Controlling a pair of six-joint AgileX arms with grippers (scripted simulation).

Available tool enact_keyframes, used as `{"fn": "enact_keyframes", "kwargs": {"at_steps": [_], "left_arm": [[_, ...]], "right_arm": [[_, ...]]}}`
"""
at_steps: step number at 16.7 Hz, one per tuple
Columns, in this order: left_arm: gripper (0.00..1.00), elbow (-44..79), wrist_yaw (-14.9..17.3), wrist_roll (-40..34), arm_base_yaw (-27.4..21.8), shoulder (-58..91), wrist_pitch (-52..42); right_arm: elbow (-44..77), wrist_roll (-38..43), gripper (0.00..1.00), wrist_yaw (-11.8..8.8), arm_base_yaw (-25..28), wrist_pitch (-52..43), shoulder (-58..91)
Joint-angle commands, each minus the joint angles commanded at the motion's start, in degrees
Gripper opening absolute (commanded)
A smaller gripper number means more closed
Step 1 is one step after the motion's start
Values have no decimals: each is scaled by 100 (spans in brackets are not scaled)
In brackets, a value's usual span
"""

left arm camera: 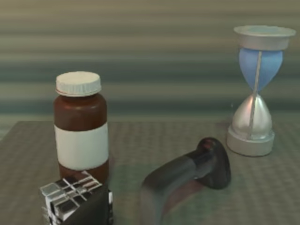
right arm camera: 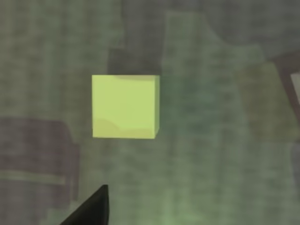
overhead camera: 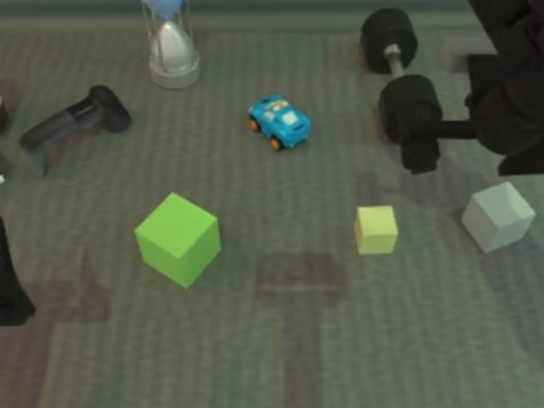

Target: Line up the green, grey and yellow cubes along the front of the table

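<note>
three cubes stand on the table, none held and none touching another, so as far as the top view shows the line-up is at most partly done. the green cube sits left of centre, turned at an angle; the yellow cube sits right of centre, square to the table edge; the grey cube sits further right, near the table's right edge, also turned. they lie in a loose row across the middle of the table, well apart from each other, with a wide bare strip between them and the near edge. my judgement is that all three need bringing nearer and closer together, with the green and grey ones squared up. the right gripper hangs over the far right of the table, beyond the yellow cube and beside a black dumbbell; its wrist view looks down on the yellow cube with one dark fingertip at the frame edge, so that cube looks like its next target, but i cannot tell whether its jaws are open or closed. the left arm is parked at the left edge, its gripper only partly in sight, its jaws likewise untold. clutter sits far back: a toy car, an hourglass, a dark handle, a brown bottle.
</note>
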Motion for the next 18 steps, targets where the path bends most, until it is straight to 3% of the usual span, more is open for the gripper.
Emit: {"fn": "enact_keyframes", "kwargs": {"at_steps": [8,15,18], "left_arm": [[100,0,0,0,0,0,0],[100,0,0,0,0,0,0],[100,0,0,0,0,0,0]], "right_arm": [[2470,583,100,32,662,-1502,2700],[2596,609,100,34,675,-1553,2847],[2300,603,100,39,689,-1151,2973]]}}
